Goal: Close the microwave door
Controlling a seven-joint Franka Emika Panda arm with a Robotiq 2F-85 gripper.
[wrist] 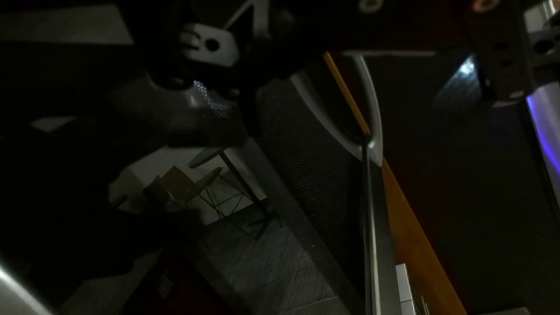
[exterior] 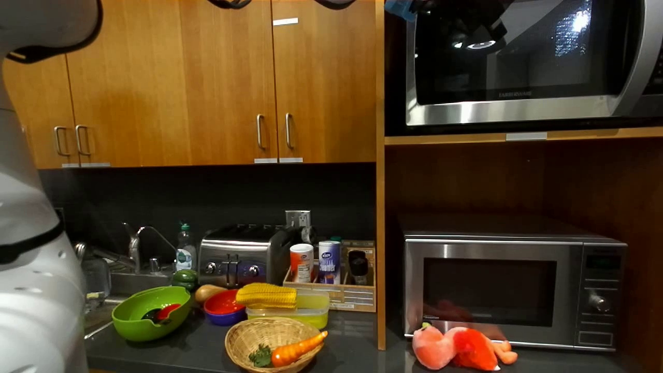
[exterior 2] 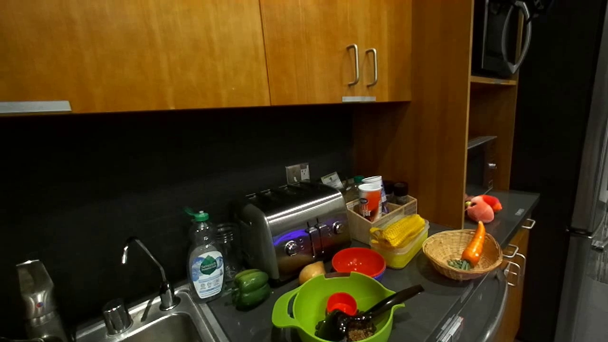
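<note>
The large microwave [exterior: 466, 111] sits on the upper shelf at top right in an exterior view; in the other camera's exterior view it shows from the side [exterior 2: 489, 42]. Its door [exterior: 549, 83] has black reflective glass, silver trim and a curved handle [exterior: 642, 52]. The door looks closed or nearly so; I cannot tell if it is fully shut. In the wrist view the door glass [wrist: 306, 188] mirrors a chair and table. My gripper [wrist: 378, 116] is close to the door, fingers spread apart and empty, with the handle visible between them. Dark shapes in front of the glass mix with reflections.
The smaller silver microwave [exterior: 487, 290] stands below the wooden shelf edge [exterior: 445, 140], with a pink plush toy [exterior: 461, 347] before it. A wicker basket [exterior: 238, 342], green bowl [exterior: 134, 331] and toaster [exterior: 238, 259] stand on the counter under wooden cabinets [exterior: 222, 77].
</note>
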